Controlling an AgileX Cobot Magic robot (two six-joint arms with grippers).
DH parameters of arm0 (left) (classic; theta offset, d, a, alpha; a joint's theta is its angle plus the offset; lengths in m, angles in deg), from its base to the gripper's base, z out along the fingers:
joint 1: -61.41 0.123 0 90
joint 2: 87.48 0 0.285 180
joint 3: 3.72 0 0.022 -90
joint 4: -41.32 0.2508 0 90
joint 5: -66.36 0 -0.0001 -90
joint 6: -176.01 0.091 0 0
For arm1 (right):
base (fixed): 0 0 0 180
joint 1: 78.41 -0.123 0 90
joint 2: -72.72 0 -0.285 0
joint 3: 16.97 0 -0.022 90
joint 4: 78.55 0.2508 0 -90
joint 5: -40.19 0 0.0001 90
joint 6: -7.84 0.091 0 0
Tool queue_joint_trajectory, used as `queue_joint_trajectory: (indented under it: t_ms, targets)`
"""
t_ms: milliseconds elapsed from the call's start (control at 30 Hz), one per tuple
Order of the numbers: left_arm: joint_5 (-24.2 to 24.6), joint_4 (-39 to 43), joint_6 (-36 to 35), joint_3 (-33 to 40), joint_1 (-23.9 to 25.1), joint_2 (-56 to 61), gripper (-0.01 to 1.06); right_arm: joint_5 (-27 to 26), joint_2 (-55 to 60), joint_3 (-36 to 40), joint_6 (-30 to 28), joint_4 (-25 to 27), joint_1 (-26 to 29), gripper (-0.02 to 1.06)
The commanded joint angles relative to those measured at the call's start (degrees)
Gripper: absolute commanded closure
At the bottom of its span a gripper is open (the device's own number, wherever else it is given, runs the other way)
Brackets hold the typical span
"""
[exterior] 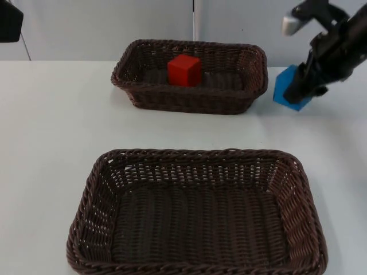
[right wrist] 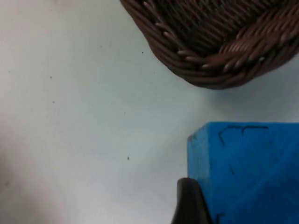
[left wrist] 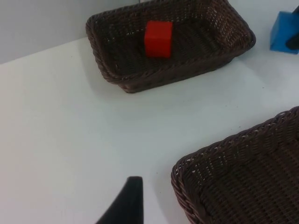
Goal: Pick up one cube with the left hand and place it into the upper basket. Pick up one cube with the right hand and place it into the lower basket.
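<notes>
Upper dark wicker basket [exterior: 137, 86]: holds red cube [exterior: 184, 70].
Lower dark wicker basket [exterior: 103, 229]: nearer, well apart.
Right gripper [exterior: 299, 91]: fingers pinching blue cube [exterior: 285, 87], just beside upper basket's right end.
Left gripper [left wrist: 122, 205]: waiting; finger state cannot tell.

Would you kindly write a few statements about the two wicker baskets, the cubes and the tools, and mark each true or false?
1. The red cube lies inside the upper dark brown wicker basket. True.
2. The lower dark brown wicker basket holds a cube. False: nothing lies in it.
3. The blue cube is to the right of the upper basket, outside it. True.
4. The right tool is over the lower basket. False: it is at the blue cube.
5. The left tool holds the red cube. False: it is over bare white table, apart from it.
</notes>
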Motion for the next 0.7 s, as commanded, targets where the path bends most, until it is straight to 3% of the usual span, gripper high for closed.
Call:
queue_joint_trajectory:
  t_ms: [0,200,667]
  targets:
    - [-0.23,0.51,0.01,0.22,-0.22,0.41,0.0,2.75,-2.57,-0.46,3.05,-2.93,-0.04,1.05]
    - [-0.23,0.51,0.01,0.22,-0.22,0.41,0.0,7.71,-7.54,-0.46,12.13,-11.33,-0.04,1.05]
    - [-0.23,0.51,0.01,0.22,-0.22,0.41,0.0,12.44,-14.9,-0.15,21.17,-12.5,-0.04,1.05]
